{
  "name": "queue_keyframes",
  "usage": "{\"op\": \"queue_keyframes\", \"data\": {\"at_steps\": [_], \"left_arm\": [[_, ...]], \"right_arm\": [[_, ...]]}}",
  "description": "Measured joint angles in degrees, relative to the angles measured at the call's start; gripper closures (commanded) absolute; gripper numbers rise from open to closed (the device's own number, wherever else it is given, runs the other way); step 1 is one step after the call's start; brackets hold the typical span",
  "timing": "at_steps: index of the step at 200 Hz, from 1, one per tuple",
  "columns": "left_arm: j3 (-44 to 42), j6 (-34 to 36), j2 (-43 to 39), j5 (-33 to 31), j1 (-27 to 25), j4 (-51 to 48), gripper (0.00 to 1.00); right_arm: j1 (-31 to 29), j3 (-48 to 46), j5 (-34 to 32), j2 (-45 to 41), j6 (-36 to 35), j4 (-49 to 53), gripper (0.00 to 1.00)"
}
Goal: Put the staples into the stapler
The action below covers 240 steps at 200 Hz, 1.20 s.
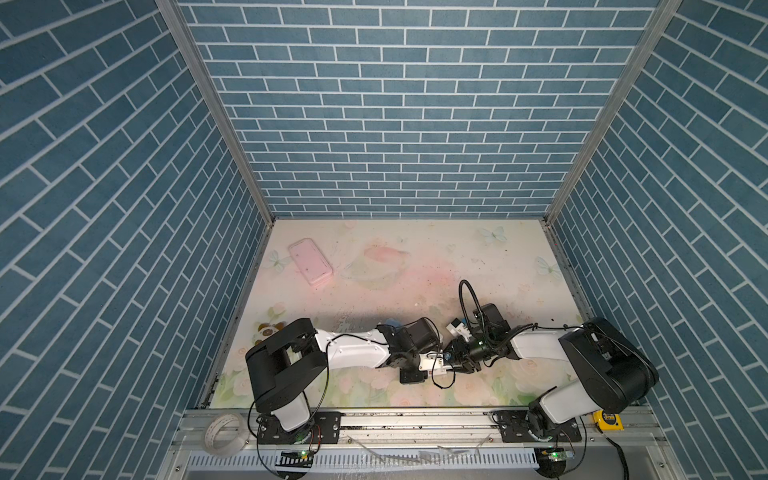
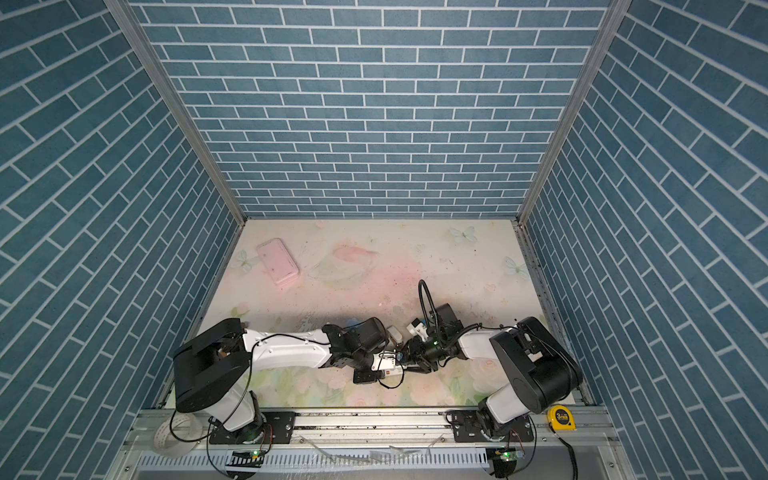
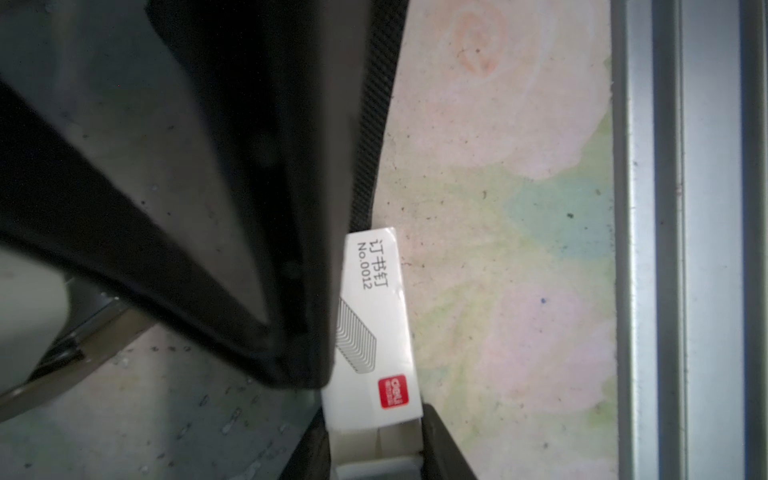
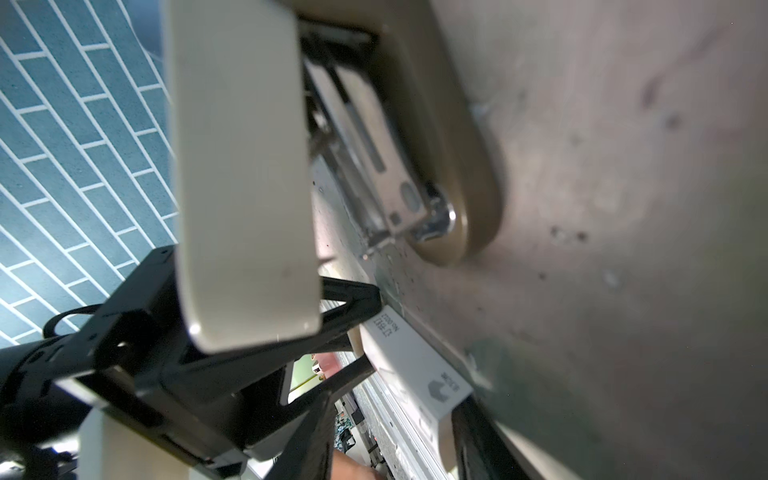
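1. My left gripper (image 4: 361, 334) is narrow, its fingers either side of the cardboard tray at the open end of the white sleeve (image 3: 374, 316) with the red mark. It holds the tray close to the table (image 1: 415, 257), near the front edge.
2. My right gripper (image 2: 405, 365) meets it head-on. Its fingers (image 3: 444, 449) sit against both sides of the sleeve. I read that as closed on the sleeve at a middling width.
3. The staples themselves are hidden. I judge they lie in that tray, mostly inside the sleeve.
4. The stapler (image 4: 453, 174) rests on the table just beside the sleeve's other end. Its lid is swung up and its metal channel (image 4: 361, 124) is bare.
5. Handling, as I judge it:
   - The tray is thin card, light and soft, so a hard squeeze would buckle it.
   - I would hold it by its side walls near the exposed end and draw it straight along the sleeve, with no twist.
   - The strips should be light, smooth and stiff lengthwise, yet brittle where the staples join.
   - I would pinch a strip by its two long sides near the middle and keep it level — tipped, it could slide out or snap.
6. The step in hand looks like parting tray from sleeve. Nothing sits in the channel yet, so loading has not begun.
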State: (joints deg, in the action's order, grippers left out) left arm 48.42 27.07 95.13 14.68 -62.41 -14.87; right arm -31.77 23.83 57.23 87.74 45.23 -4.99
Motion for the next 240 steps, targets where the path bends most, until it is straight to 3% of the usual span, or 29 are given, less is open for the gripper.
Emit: {"op": "queue_keyframes", "data": {"at_steps": [121,240], "left_arm": [[0.2,0.9,-0.2,0.4,0.7,-1.4,0.67],[4.2,0.7,0.3,0.4,1.0,-9.6,0.70]], "right_arm": [[0.0,2.7,0.2,2.1,-3.0,4.3,0.54],[-0.2,4.1,-1.4,2.1,-3.1,8.0,0.54]]}}
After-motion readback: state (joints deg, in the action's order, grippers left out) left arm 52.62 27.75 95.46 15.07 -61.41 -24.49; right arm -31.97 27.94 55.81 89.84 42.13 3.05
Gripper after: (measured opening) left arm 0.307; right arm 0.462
